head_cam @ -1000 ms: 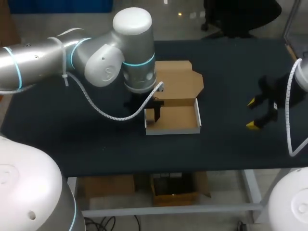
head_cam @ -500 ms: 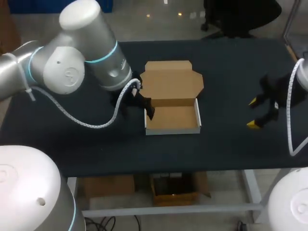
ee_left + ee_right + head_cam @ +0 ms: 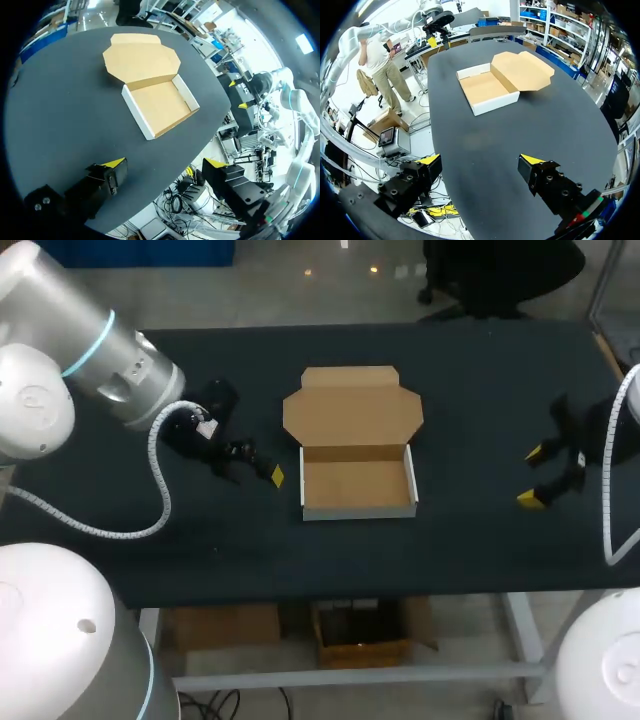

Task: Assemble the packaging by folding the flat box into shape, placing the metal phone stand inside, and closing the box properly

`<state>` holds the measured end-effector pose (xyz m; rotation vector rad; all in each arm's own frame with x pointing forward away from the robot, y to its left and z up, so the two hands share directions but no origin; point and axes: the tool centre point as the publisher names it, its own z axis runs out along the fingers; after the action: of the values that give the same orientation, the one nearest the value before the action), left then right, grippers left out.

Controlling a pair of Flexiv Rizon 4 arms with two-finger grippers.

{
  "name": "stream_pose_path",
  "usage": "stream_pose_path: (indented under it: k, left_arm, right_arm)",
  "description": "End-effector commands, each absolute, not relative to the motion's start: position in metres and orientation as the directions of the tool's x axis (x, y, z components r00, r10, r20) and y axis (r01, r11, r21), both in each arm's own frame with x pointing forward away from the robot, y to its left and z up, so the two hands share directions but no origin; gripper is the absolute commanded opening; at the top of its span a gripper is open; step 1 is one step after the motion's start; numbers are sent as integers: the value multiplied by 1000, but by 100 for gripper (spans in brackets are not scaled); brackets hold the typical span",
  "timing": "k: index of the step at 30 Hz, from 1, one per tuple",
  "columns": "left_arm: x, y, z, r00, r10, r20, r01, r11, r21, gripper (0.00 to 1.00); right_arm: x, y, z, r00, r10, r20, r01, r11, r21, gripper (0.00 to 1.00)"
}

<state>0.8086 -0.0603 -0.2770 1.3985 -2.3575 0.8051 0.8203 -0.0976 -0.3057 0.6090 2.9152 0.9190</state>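
Note:
A brown cardboard box [image 3: 358, 485] stands at the middle of the table, its tray folded up with white outer walls and its lid [image 3: 352, 410] lying flat behind it. The tray looks empty, and no metal stand shows in any view. My left gripper [image 3: 262, 465] hangs open just left of the box, apart from it. In the left wrist view the box [image 3: 160, 102] lies ahead of the left gripper [image 3: 164, 163]. My right gripper [image 3: 532, 477] stands open well to the right of the box. The right wrist view shows the box [image 3: 487, 90] far ahead of the right gripper [image 3: 481, 160].
The black tabletop [image 3: 470, 540] carries only the box. Its front edge [image 3: 350, 585] runs close below the box. My right gripper [image 3: 237, 95] shows beyond the box in the left wrist view.
My left arm has drawn back to the left, out from over the tray's left front corner, and now stands beside the box. The right arm has barely shifted.

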Motion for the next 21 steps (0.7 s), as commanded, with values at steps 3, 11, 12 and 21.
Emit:
stream_pose_path:
  k: [3,11,12,21]
  left_arm:
    - [794,-37,-263,-485,-691,536,-864,284,-416,100]
    - [784,-23,-240,-448,-737,506,-878,256,-404,100]
    - [784,-21,-237,-443,-744,500,-879,252,-404,100]
    - [783,-14,-219,-369,-823,432,-908,222,-354,100]
  right_arm:
    - [819,-106,-301,-893,431,131,431,734,525,100]
    - [819,-120,-292,-812,562,161,568,694,443,100]
    - [819,-122,-291,-810,564,162,570,692,443,100]
    - [821,-141,-278,-727,668,160,668,632,393,100]
